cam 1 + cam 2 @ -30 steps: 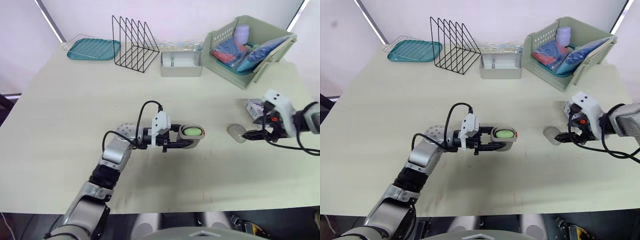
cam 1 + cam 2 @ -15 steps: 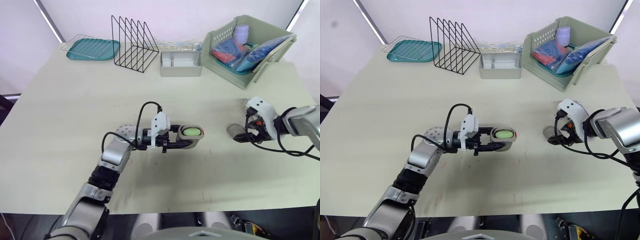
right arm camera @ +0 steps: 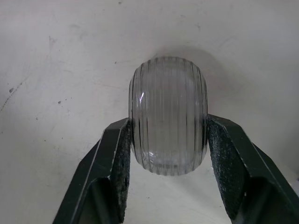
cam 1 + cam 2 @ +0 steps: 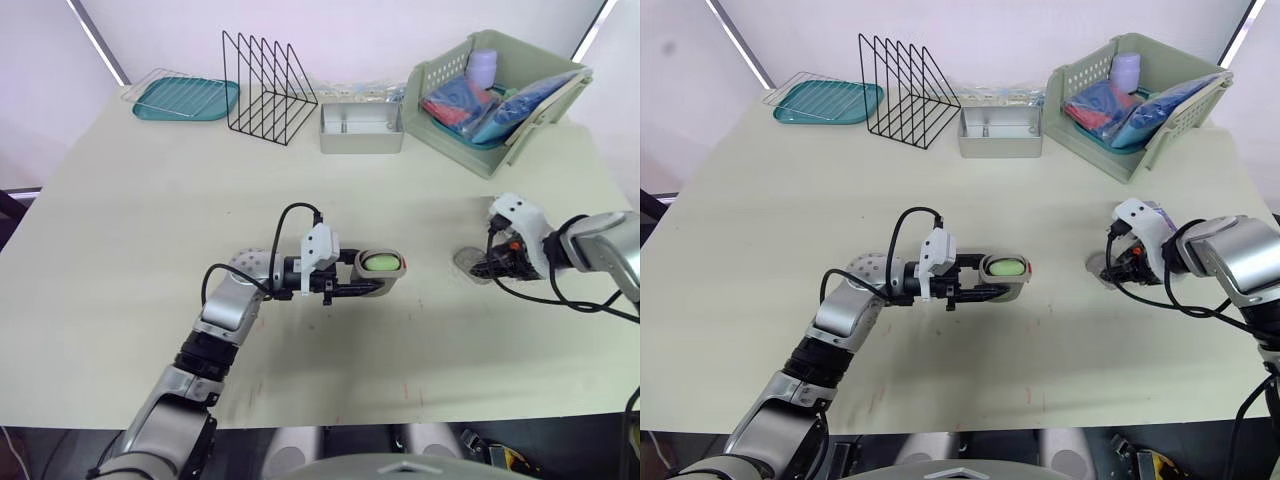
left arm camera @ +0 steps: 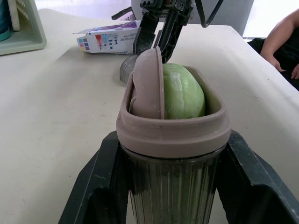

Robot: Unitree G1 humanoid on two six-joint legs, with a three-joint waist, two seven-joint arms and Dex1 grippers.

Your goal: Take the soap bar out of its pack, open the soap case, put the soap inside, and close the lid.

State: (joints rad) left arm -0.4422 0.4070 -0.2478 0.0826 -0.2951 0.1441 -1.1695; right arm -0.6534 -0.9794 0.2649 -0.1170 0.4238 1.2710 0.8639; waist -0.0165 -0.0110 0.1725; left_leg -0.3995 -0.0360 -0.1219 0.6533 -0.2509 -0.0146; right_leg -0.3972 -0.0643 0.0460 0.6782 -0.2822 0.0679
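Left tool (image 5: 171,140) tight on soap case (image 4: 382,263), mouth up, lengthwise left-right; right tool (image 3: 168,122) closing on lid (image 3: 168,93).

No legible text, print on soap pack (image 5: 110,37) unreadable.

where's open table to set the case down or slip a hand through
Bare: the wide middle between the rack, tin and the case held in the left pincer; the left side in front of the tray; the front strip between case and lid. Crowded: the back row, and the right around right pincer, lid, pack, basket.
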